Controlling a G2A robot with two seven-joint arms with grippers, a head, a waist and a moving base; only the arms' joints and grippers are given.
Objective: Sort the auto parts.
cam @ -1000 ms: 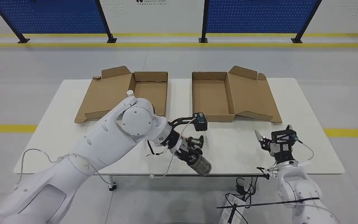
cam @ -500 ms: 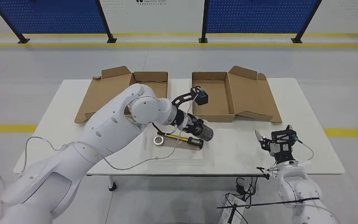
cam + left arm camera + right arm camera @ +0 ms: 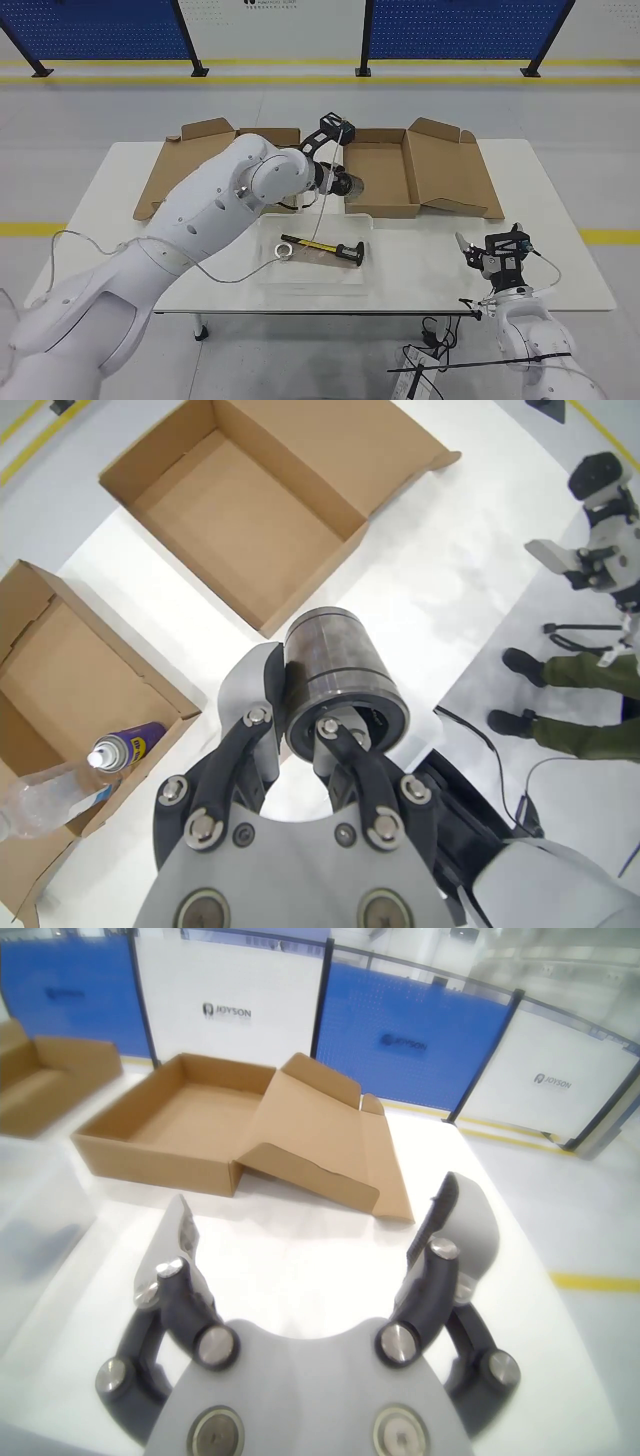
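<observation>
Bearing (image 3: 342, 670) gripped by left end effector (image 3: 306, 712) has travelled from the counter's (image 3: 420, 260) lower edge up to the right-hand box (image 3: 385, 175), frame centre; release looks due. Right end effector (image 3: 315, 1223) stands spread, empty.

I can find print in only a few places. On the right wrist camera, a white wall panel (image 3: 227, 1010) carries a dark logo with one word beside it. The same mark sits on a second white panel (image 3: 552, 1080) and, blurred, on the blue panel (image 3: 402, 1043) between them. On the left wrist camera, the purple spray can (image 3: 134, 741) lying in a cardboard box (image 3: 60, 680) bears bold dark lettering on a yellow patch. The metal sleeve (image 3: 340, 680) has tiny print on its end rim, too small for me to make out.
</observation>
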